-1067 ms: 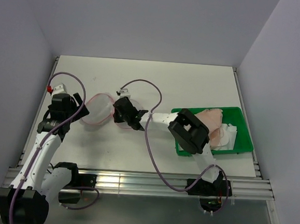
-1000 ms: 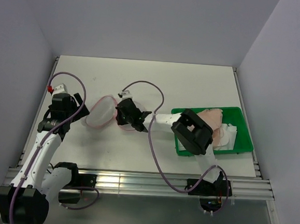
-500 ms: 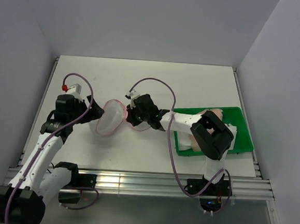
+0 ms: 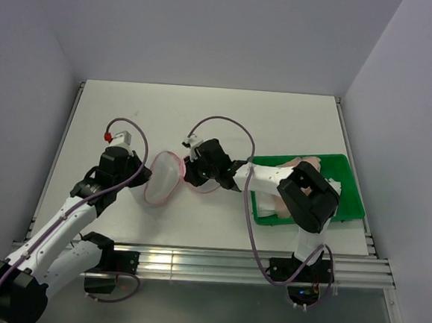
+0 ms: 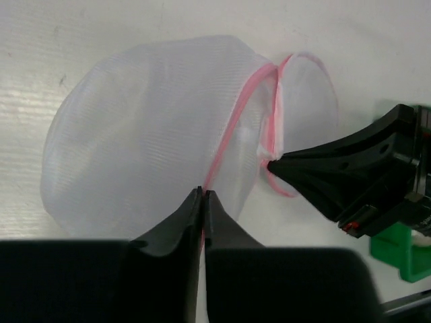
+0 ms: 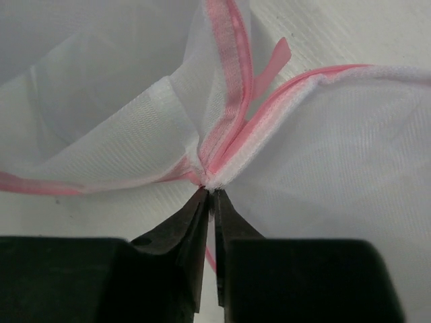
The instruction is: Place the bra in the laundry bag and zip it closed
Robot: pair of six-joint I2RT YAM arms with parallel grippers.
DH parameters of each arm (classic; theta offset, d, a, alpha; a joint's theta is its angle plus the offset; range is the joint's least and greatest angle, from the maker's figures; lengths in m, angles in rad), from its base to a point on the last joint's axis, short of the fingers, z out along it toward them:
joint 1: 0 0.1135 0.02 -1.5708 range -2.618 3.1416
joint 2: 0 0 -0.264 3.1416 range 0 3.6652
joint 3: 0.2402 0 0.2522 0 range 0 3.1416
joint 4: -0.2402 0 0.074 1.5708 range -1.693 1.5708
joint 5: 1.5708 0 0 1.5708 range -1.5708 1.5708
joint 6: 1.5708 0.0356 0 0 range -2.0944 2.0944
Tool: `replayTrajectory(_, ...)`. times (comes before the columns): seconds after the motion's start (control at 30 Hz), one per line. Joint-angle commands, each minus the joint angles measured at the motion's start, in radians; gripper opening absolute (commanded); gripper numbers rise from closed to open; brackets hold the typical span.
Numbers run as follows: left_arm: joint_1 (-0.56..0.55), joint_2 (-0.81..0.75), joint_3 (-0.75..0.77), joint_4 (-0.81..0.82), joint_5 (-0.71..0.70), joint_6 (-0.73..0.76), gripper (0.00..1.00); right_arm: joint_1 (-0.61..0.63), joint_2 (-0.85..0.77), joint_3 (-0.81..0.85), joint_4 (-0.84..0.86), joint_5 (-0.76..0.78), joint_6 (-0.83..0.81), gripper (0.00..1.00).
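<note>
Top external: laundry bag (image 4: 162, 178) lies open mid-table, held between both arms. The left gripper (image 5: 203, 195) is pinched onto its pink rim and the right gripper (image 6: 210, 195) is clamped at the hinge seam. The bra (image 4: 308, 163) lies in the green tray (image 4: 356, 205).

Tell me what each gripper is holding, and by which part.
Both hold the laundry bag. The left gripper pinches the pink trim on one half's rim; the right gripper pinches the seam where the two halves meet.

Left pincer (image 5: 202, 196) pinched tight; right pincer (image 6: 211, 195) likewise.
</note>
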Motion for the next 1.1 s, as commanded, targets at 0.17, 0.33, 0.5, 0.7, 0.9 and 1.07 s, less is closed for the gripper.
replayTrajectory(0.17, -0.061, -0.128, -0.099, 0.091, -0.147, -0.121, 0.0, -0.074, -0.155, -0.063, -0.011, 0.103, 0.217, 0.67)
replayTrajectory(0.33, -0.065, -0.18, -0.14, 0.108, -0.182, -0.139, 0.0, -0.108, -0.244, -0.142, -0.074, 0.388, 0.334, 0.64)
replayTrajectory(0.5, -0.065, -0.185, -0.148, 0.13, -0.193, -0.125, 0.03, -0.137, -0.221, -0.167, -0.094, 0.492, 0.383, 0.62)
replayTrajectory(0.7, -0.067, -0.177, -0.126, 0.128, -0.187, -0.115, 0.29, -0.139, -0.123, -0.118, -0.109, 0.515, 0.397, 0.59)
replayTrajectory(0.9, -0.067, -0.236, -0.103, 0.11, -0.215, -0.105, 0.41, -0.14, -0.019, -0.046, -0.09, 0.434, 0.401, 0.45)
replayTrajectory(1.07, -0.067, -0.176, -0.142, 0.148, -0.17, -0.131, 0.4, -0.14, 0.038, 0.021, -0.019, 0.351, 0.417, 0.16)
